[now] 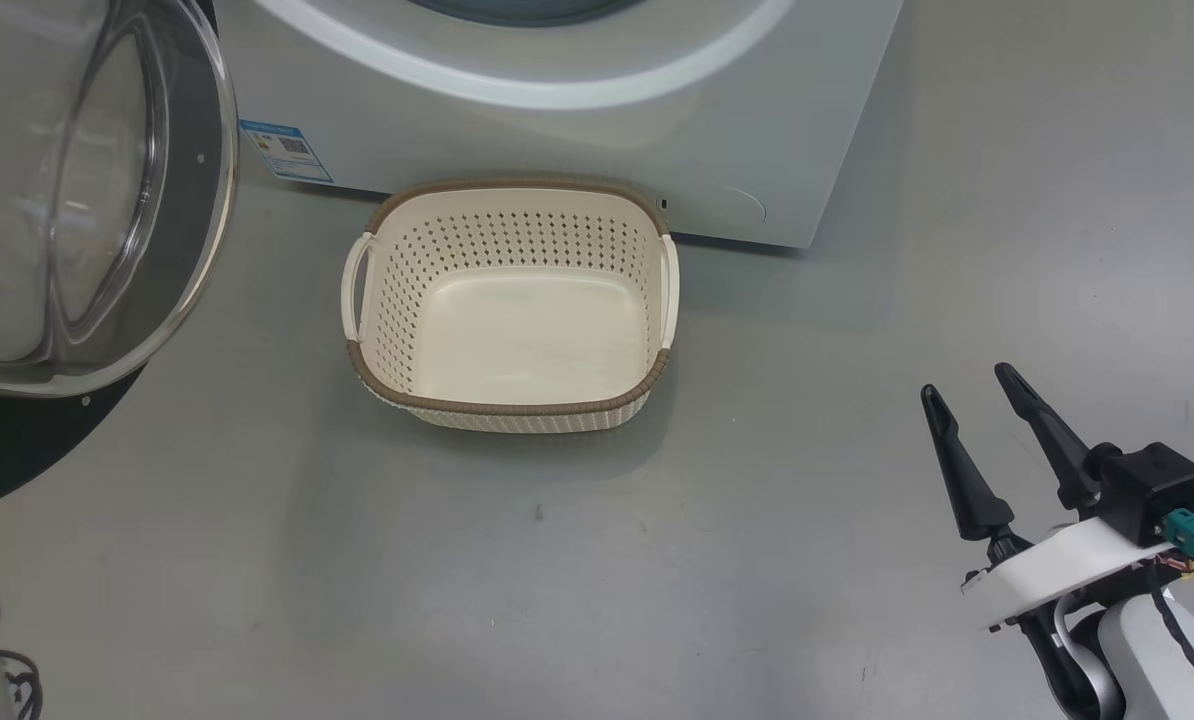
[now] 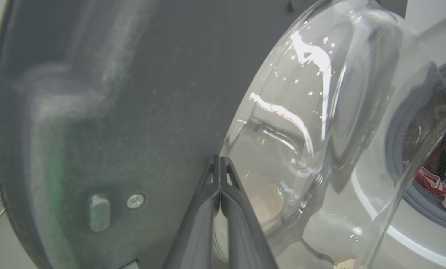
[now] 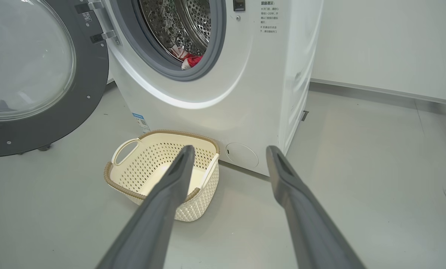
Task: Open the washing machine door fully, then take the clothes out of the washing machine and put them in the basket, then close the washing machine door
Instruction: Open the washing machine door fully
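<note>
Treat the first step, opening the door, as the step in hand, and judge it at or near its end.

Note the door (image 3: 40, 74) swung well clear of the washing machine (image 3: 245, 93) at the robot's left, inner face and glass bowl turned outward.

Find the left tool (image 2: 220, 164) with fingers pressed together and nothing between them. Look for its tips at the seam where the glass bowl meets the dark rim. Cannot tell whether they touch the door or sit just off it.

Find the right tool (image 1: 965, 385) low at the right, fingers spread wide and empty, above the floor (image 1: 757, 560) and well apart from the basket (image 1: 507, 408).

Locate the clothes (image 3: 191, 59) inside the drum (image 3: 178, 22), a red and white heap at the lower front, just behind the grey seal (image 3: 208, 67). Locate the basket on the floor just in front of the machine, below the opening, with nothing in it.

Next move:
- Confirm full door travel. If any swing remains, push on the rim, not the glass.
- Clear the left tool from the door.
- Raise the right tool to the opening, enter over the seal with fingers apart, and close on a fold of fabric.
- Expect loose cloth to drag on the seal, so lift before drawing out.
</note>
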Tool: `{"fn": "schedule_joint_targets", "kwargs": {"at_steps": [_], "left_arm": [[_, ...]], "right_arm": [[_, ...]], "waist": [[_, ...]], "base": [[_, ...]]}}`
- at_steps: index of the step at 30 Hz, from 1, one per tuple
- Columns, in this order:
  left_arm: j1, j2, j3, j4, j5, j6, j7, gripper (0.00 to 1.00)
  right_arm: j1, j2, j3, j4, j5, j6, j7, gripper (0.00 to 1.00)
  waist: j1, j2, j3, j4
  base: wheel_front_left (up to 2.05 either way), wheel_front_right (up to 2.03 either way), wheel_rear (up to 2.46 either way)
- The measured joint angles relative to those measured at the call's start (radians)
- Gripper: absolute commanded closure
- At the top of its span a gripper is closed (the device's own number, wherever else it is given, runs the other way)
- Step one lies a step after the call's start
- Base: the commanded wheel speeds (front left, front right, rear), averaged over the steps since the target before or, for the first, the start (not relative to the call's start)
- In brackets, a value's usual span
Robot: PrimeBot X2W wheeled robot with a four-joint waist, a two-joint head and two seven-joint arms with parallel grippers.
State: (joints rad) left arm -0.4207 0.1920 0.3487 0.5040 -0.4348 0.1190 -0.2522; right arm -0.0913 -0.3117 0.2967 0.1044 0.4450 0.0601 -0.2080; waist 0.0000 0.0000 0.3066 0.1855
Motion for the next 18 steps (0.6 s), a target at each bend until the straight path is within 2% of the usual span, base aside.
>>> {"fn": "schedule_joint_targets", "kwargs": {"at_steps": [8, 14, 18], "left_arm": [[0.001, -0.017, -0.033, -0.003, 0.042, 0.000, 0.000, 1.00], [0.028, -0.015, -0.105, -0.005, 0.105, -0.002, 0.000, 1.00], [0.051, -0.016, -0.144, -0.013, 0.122, -0.021, 0.000, 1.00]], "right_arm": [[-0.002, 0.018, 0.002, 0.026, 0.002, 0.000, -0.005, 0.00], [-0.003, 0.049, 0.012, 0.045, 0.003, 0.000, -0.015, 0.00], [-0.003, 0.067, 0.011, 0.067, 0.009, 0.000, -0.018, 0.00]], "waist": [[0.0000, 0.0000, -0.039, 0.007], [0.0000, 0.0000, -0.085, 0.007], [0.0000, 0.0000, -0.124, 0.001]], "base": [[0.00, 0.00, 0.00], [0.00, 0.00, 0.00], [0.00, 0.00, 0.00]]}}
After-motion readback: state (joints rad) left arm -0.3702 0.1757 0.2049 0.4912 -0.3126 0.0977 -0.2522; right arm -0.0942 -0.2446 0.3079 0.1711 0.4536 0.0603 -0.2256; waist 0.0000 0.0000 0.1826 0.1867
